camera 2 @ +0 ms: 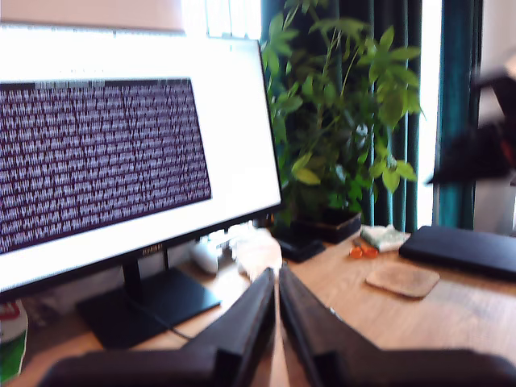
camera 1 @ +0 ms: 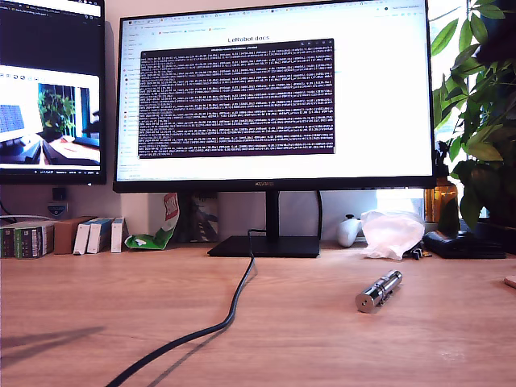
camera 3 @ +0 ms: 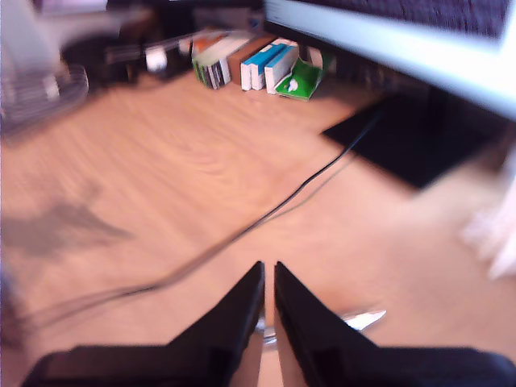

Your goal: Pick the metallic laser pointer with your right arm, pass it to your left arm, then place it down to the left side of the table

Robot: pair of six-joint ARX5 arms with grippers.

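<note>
Metallic laser pointer [camera 1: 379, 291] lies flat on tabletop [camera 1: 97, 306], exterior view's right, near side of monitor stand [camera 1: 266, 246], w/ black cable [camera 1: 230, 310] to its left. Nothing grips it. My first gripper [camera 2: 277, 278]: jaws nearly closed, empty, raised, facing monitor [camera 2: 121, 153] & plant [camera 2: 347, 121]. My second gripper [camera 3: 268, 270]: jaws nearly closed, over tabletop; silvery bit just beyond tips, blurred.

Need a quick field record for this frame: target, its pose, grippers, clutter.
target: laser pointer
pose: lying flat on the table, toward the exterior view's right, flat end facing the camera
held: no
first gripper: jaws nearly closed, nothing between them, aimed at the monitor and plant
second gripper: jaws nearly closed, something shiny just beyond the tips, blurred
clutter: black cable across the table; boxes at back
</note>
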